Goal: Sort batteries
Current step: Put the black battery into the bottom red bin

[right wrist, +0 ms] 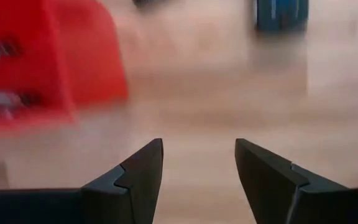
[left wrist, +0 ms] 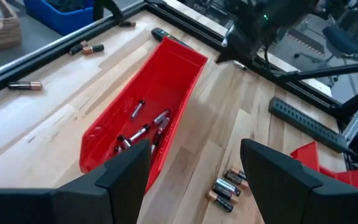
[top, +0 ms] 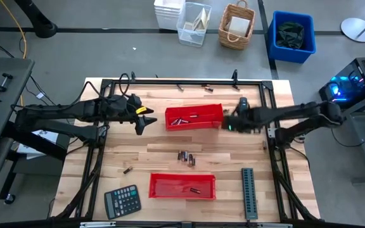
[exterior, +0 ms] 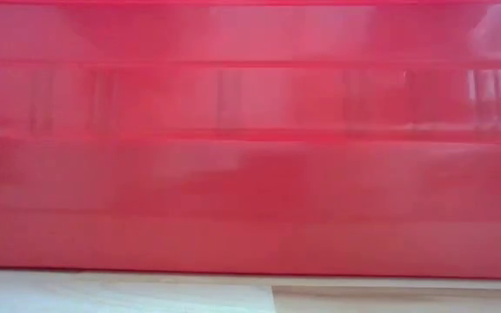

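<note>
Far red plastic tray [top: 194, 118] on pale wooden worktop [top: 163, 158], holding several small silvery cylindrical batteries [left wrist: 143, 127]; left claw [top: 146, 119] beside its left end, spread wide, empty; right claw [top: 228, 118] at its right end, parted, empty.

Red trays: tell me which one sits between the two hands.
The far tray, the one toward the table's back edge. The left hand and right hand flank its ends; the near tray lies by the calculator.
</note>
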